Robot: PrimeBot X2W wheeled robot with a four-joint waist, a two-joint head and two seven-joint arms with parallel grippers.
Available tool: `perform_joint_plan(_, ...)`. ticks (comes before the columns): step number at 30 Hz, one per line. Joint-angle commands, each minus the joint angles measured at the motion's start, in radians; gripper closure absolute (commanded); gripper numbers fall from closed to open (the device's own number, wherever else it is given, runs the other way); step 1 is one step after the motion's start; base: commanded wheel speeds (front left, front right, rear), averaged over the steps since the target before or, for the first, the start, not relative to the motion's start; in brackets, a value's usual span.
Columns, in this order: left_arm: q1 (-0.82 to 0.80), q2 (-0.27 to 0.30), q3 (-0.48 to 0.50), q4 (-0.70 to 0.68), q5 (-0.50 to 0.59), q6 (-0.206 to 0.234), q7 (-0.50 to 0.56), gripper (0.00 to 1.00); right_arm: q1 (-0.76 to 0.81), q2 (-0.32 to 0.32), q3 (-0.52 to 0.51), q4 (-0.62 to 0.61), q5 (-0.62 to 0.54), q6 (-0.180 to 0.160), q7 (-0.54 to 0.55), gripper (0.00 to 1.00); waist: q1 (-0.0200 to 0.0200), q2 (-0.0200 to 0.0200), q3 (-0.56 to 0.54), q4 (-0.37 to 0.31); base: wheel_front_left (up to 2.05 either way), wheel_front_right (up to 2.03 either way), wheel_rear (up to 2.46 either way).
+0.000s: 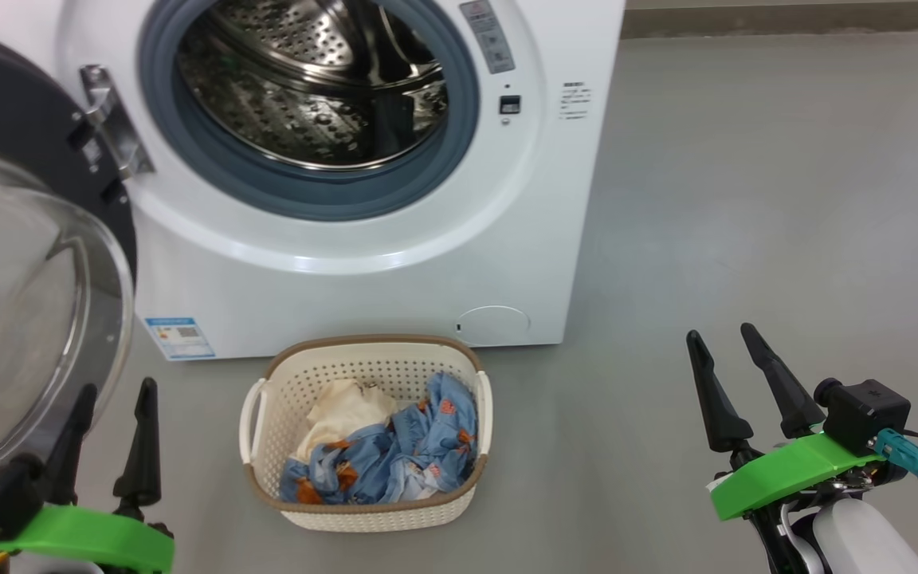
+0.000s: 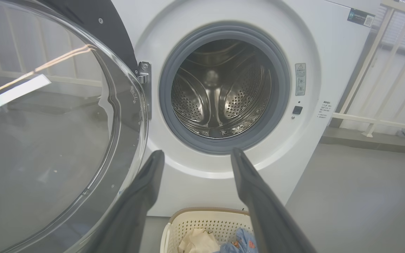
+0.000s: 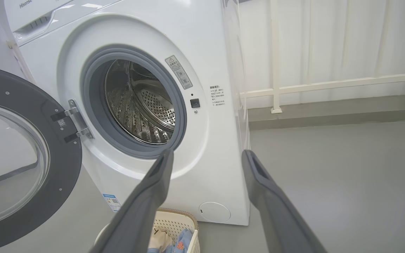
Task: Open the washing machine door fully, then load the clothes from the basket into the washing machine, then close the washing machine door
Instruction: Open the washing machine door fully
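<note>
Washing machine [image 1: 347,295], a big white front-loading box, is standing on the smooth grey floor [image 1: 746,199] and taking up the head view from ten to one o'clock. Its round mouth is showing a grey rubber ring [image 1: 307,203] and, inside it, a perforated steel drum [image 1: 307,88] with no laundry visible in it.

The washing machine door [image 3: 23,158], a large round panel with a wide black rim and a clear bulging glass bowl, is hanging open on a metal hinge [image 1: 112,119] at the nine o'clock side of the mouth, its inner face turned toward the robot.

The small cream plastic basket [image 1: 371,518], with perforated walls, a brown woven-look rim and white side handles, is sitting on the floor just in front of the machine, at six o'clock from the mouth. The clothes [image 1: 395,454] are lying inside it as a soft heap: a cream garment [image 1: 343,414] toward ten o'clock and light blue fabric printed with orange figures [image 1: 411,446] spreading from two to seven o'clock.

The left gripper [image 1: 118,391] is hovering at seven o'clock in the head view, just beside the door glass, its two long dark fingers standing apart and holding nothing. The right gripper [image 1: 719,332] is hovering at four o'clock, well apart from the basket, its fingers likewise spread and empty.

A small blue label [image 1: 178,337] and a round white flap [image 1: 492,325] are sitting low on the machine's front, at seven and five o'clock.
</note>
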Motion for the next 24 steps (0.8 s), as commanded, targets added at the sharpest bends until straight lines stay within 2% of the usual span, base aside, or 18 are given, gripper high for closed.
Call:
perform_joint_plan(1, -0.009, 0.031, 0.043, -0.033, 0.017, 0.013, -0.01, 0.0, -0.006, -0.01, 0.015, -0.029, -0.014, 0.008, -0.011, 0.0, 0.0, 0.0, -0.002, -0.026, 0.0, 0.0, 0.0)
perform_joint_plan(10, 0.047, 0.018, 0.059, -0.091, 0.037, 0.024, -0.01, 0.0, -0.003, -0.013, -0.003, -0.036, -0.028, 0.008, -0.011, 0.0, 0.0, 0.0, 0.004, -0.056, 0.0, 0.0, 0.0)
perform_joint_plan(24, 0.061, 0.01, 0.065, -0.104, 0.06, 0.023, -0.01, 0.0, -0.005, -0.013, -0.018, -0.036, -0.043, 0.008, -0.011, 0.0, 0.0, 0.0, 0.017, -0.05, 0.0, 0.0, 0.0)
